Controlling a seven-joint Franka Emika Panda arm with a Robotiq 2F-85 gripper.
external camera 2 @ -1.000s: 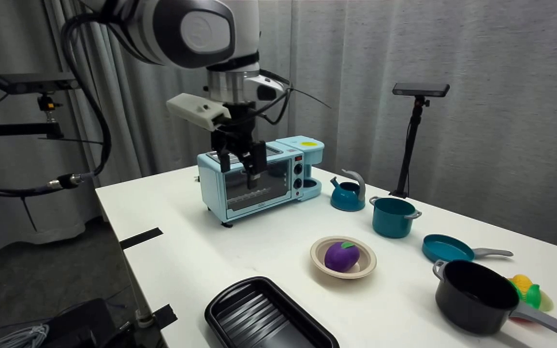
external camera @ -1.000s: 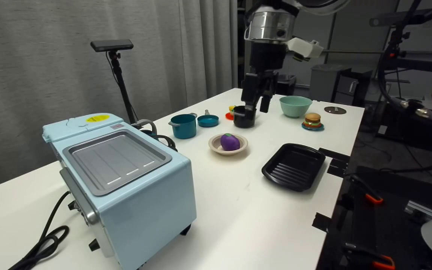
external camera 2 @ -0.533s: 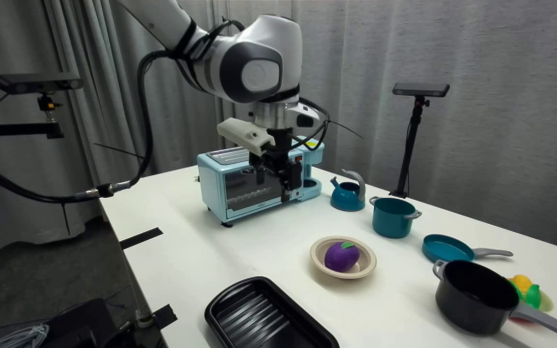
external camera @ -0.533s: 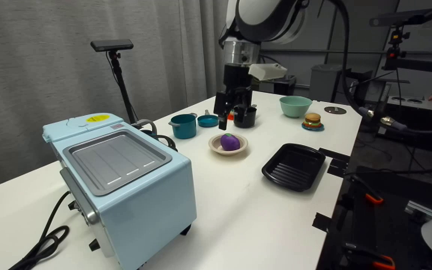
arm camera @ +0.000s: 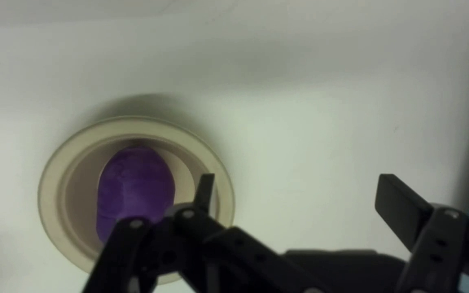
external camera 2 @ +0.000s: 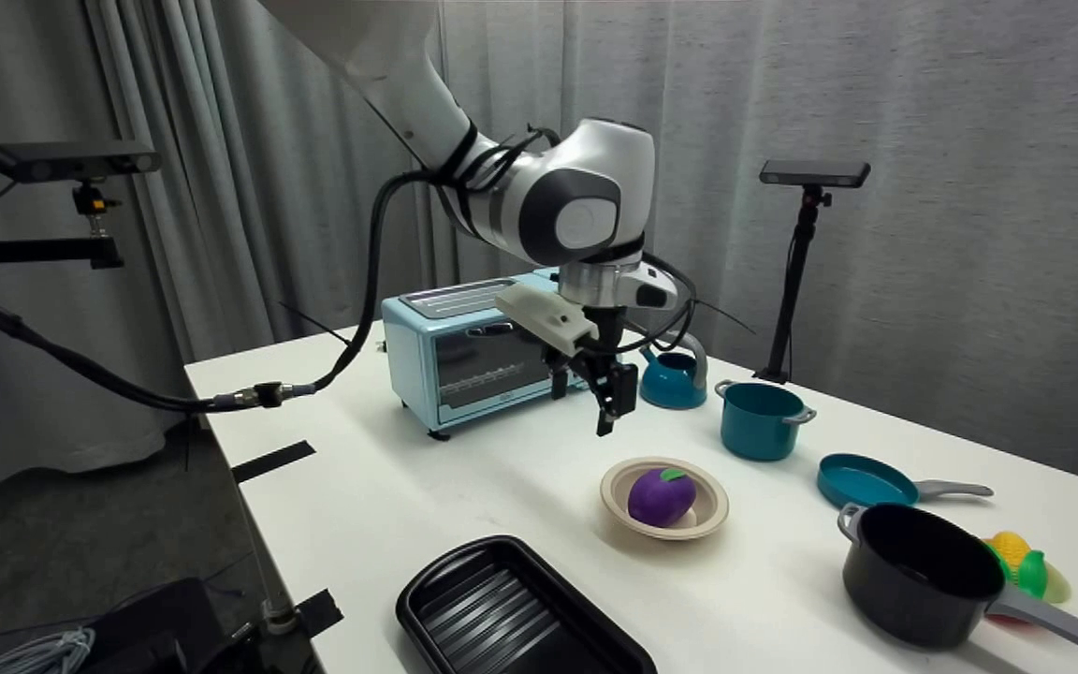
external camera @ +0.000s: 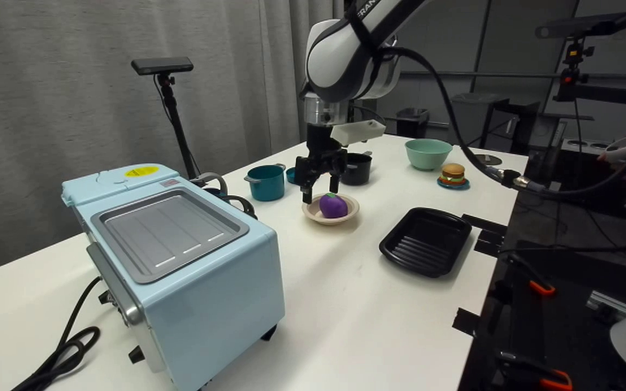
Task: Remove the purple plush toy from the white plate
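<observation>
Black and two-fingered, the gripper [external camera: 320, 192] has come lower since half a second ago. Below it and to one side, a rounded purple plush toy [arm camera: 134, 187] lies in a round cream-white plate [arm camera: 50, 191], whose raised rim probably stops it rolling. The toy's long axis runs roughly crosswise to the gripper's closing direction; the end bearing a green leaf [external camera 2: 672, 475] hides behind the gripper in the wrist view. Fingers stand wide apart, empty, presumably to straddle it. On the gripper's other side stands a pale-blue toaster oven [external camera: 199, 277].
</observation>
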